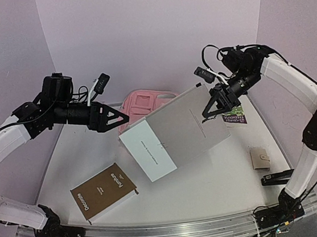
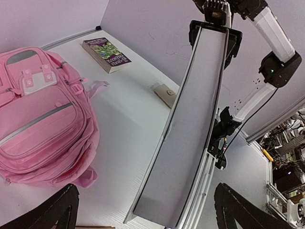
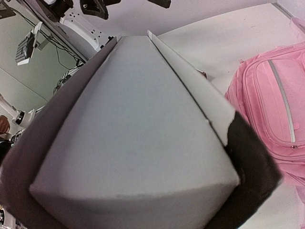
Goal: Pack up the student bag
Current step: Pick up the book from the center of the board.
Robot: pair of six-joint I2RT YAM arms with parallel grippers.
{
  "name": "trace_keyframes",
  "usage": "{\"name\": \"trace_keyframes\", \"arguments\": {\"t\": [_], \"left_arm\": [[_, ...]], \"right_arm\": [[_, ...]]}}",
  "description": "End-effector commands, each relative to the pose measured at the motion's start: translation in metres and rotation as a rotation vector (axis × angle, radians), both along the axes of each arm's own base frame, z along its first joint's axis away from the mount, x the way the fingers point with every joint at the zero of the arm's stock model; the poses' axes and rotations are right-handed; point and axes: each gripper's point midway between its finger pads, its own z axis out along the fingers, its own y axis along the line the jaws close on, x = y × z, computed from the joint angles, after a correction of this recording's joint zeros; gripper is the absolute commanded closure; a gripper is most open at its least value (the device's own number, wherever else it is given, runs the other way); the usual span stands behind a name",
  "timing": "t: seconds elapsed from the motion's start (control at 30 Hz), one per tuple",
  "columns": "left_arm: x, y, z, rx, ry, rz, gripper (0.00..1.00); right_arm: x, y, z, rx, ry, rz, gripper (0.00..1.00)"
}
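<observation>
The pink student bag (image 1: pixel 144 100) lies flat at the back of the table, half hidden in the top view by a large grey book (image 1: pixel 174 132). The bag shows more fully in the left wrist view (image 2: pixel 43 119) and in the right wrist view (image 3: pixel 271 95). My right gripper (image 1: pixel 210 110) is shut on the far end of the large grey book (image 3: pixel 133 133) and holds it tilted above the table. My left gripper (image 1: pixel 121 120) stands open beside the book's left corner, touching nothing. In its own view the large grey book (image 2: pixel 190 133) runs up between the wide-apart fingers (image 2: pixel 57 210).
A brown book (image 1: pixel 104 192) lies at the front left. A colourful paperback (image 1: pixel 235 116) sits under the right gripper, also visible from the left wrist camera (image 2: pixel 106 55). At the right are a small beige wallet (image 1: pixel 260 157) and a black stapler (image 1: pixel 277 178).
</observation>
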Motion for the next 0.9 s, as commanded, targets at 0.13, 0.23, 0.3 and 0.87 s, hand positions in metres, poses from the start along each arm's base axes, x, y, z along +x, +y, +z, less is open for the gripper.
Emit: {"name": "trace_keyframes", "arguments": {"t": [0.13, 0.23, 0.3, 0.87], "left_arm": [[-0.011, -0.022, 0.001, 0.022, 0.072, -0.191, 0.00], [-0.016, -0.030, -0.005, 0.053, 0.086, -0.237, 0.00], [-0.022, -0.035, -0.007, 0.067, 0.079, -0.267, 0.00], [-0.052, -0.073, -0.035, 0.136, 0.098, -0.428, 0.14]], "right_arm": [[-0.013, 0.003, -0.008, -0.020, 0.055, 0.026, 0.79], [-0.019, 0.006, -0.011, -0.041, 0.053, 0.044, 0.78], [-0.023, 0.009, -0.016, -0.061, 0.056, 0.058, 0.78], [-0.037, 0.023, -0.030, -0.125, 0.069, 0.135, 0.77]]}}
